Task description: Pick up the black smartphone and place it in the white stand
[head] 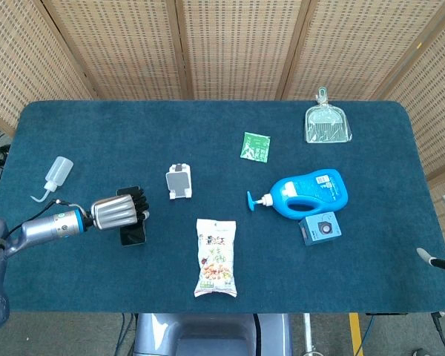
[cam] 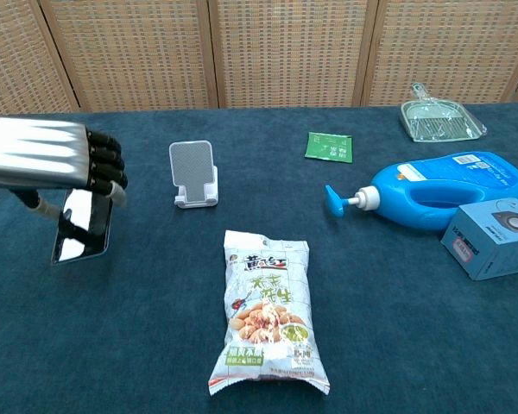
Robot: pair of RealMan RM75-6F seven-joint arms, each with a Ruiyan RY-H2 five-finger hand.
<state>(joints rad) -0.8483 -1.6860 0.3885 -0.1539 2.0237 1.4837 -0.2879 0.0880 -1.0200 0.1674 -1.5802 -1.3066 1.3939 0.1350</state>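
Chest view: smartphone top under robot hand

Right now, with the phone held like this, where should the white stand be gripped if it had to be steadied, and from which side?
Take the white stand by the side edges of its upright back plate, coming from above. The front cradle should stay open for the black smartphone that the left hand holds.
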